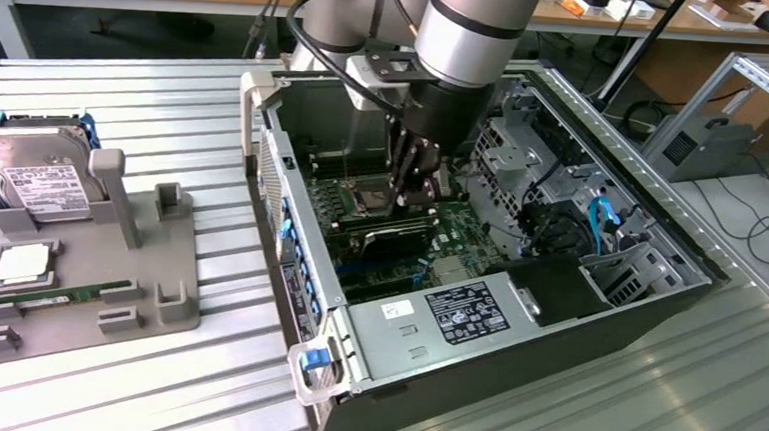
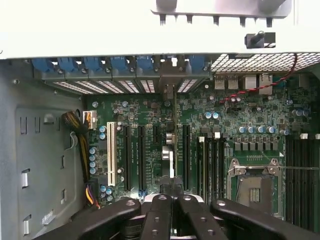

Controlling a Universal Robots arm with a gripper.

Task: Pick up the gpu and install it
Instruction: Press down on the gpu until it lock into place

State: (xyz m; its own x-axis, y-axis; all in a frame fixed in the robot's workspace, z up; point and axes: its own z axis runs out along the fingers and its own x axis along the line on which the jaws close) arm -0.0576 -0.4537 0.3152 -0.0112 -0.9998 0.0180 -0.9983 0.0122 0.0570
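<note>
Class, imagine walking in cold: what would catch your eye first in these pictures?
The robot arm plunging into the open computer case, its gripper shut on the gpu standing edge-on over the green motherboard. At the exterior view's left, a grey stand holds a silver hard drive.

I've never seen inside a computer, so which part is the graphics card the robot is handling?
Look into the open computer case, down at the green motherboard. The gpu is the thin dark card standing on edge above it, pinched in the gripper. Its neighbours are empty black slots lying flat on the board.
</note>
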